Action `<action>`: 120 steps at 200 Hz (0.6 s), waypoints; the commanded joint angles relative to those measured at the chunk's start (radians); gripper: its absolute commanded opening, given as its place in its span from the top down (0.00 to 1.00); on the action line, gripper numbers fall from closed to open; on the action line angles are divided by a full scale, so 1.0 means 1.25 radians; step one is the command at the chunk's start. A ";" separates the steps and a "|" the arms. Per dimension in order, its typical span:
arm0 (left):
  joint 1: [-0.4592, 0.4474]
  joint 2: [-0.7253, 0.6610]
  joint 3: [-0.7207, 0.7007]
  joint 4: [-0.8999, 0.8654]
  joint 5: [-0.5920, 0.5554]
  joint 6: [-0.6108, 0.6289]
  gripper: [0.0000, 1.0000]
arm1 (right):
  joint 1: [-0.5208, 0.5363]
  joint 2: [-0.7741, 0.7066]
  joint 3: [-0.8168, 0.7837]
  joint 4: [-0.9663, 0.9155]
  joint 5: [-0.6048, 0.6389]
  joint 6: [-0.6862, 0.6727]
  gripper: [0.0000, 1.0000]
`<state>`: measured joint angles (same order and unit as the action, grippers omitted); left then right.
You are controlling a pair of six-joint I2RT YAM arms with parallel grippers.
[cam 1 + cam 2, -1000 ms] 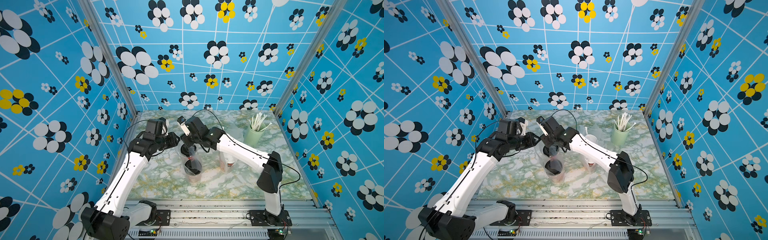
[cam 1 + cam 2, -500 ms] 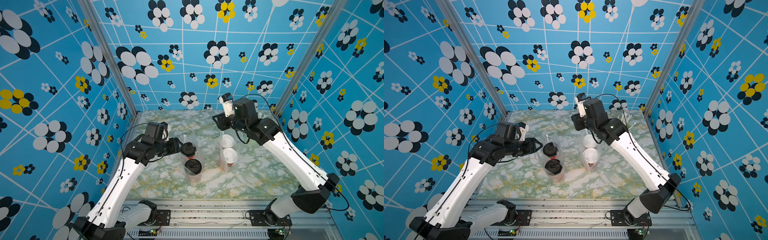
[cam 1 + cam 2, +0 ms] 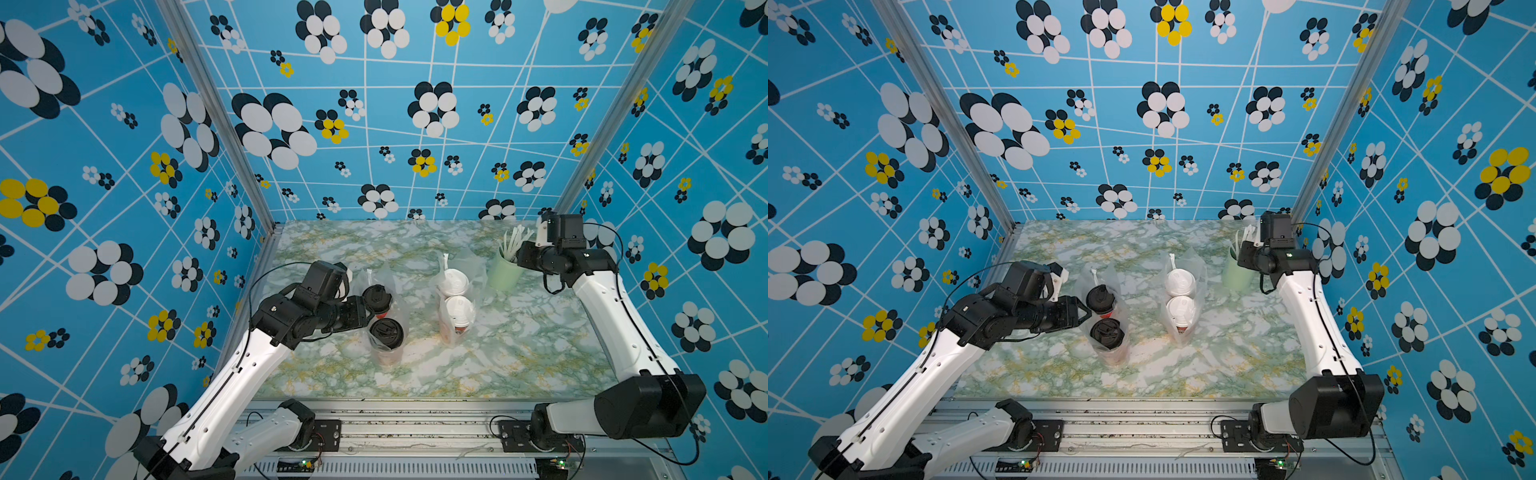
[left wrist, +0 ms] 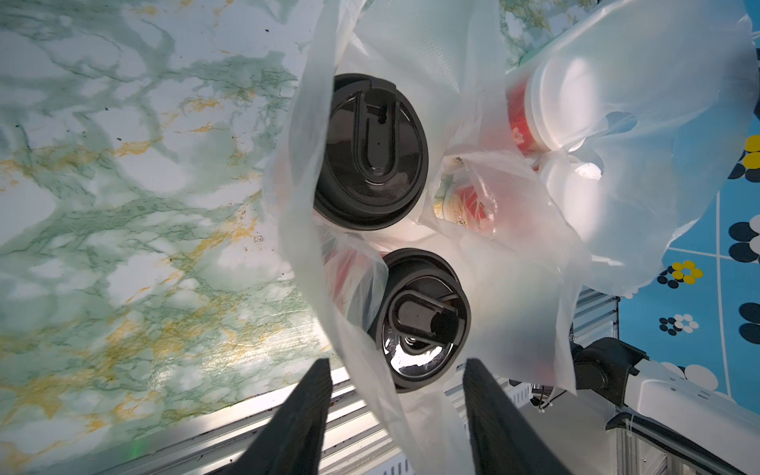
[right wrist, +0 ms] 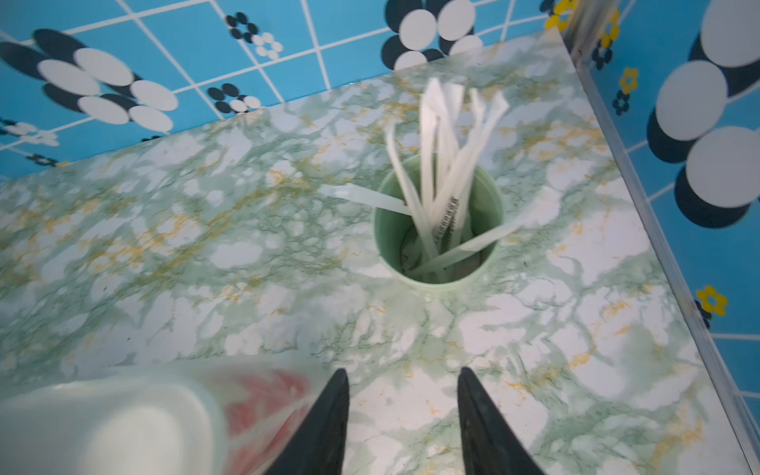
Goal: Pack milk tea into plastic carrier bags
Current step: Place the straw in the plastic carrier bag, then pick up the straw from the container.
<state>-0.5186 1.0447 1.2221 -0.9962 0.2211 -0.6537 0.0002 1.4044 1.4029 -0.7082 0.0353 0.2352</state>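
At the edge of the carrier bag, left fingers stand apart

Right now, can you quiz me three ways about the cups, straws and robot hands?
1. Where does the pale green cup of white wrapped straws stand? A) inside a bag B) beside the right hand C) between the bags
2. How many tall red-printed paper cups have black dome lids? A) one B) four C) two
3. How is the right hand? A) open, empty B) shut on a straw C) shut on a cup
1 B: the hand faces it. 2 C: both stand in one clear plastic bag. 3 A: only green marbled table shows between its fingers.
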 commanded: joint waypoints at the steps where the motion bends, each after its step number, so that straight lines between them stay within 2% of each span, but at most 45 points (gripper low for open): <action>1: -0.004 -0.011 -0.011 -0.010 -0.019 -0.014 0.45 | -0.035 0.033 -0.001 0.030 -0.031 0.012 0.60; 17: -0.003 -0.009 -0.007 -0.012 -0.018 -0.012 0.45 | -0.065 0.059 0.012 0.045 -0.005 0.014 0.61; 36: -0.004 -0.009 -0.008 -0.011 -0.022 -0.010 0.45 | -0.099 0.110 0.043 0.059 -0.028 0.019 0.62; 78: -0.003 -0.009 -0.010 -0.008 -0.021 -0.012 0.45 | -0.112 0.237 0.110 0.085 -0.029 0.012 0.62; 88: -0.004 -0.010 -0.009 -0.009 -0.024 -0.013 0.45 | -0.115 0.257 0.122 0.093 -0.031 0.010 0.65; 120: -0.004 -0.018 -0.009 -0.016 -0.030 -0.016 0.46 | -0.118 0.286 0.154 0.082 -0.048 0.018 0.84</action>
<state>-0.5186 1.0428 1.2198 -0.9962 0.2081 -0.6666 -0.1402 1.7638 1.5517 -0.6136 0.0029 0.2512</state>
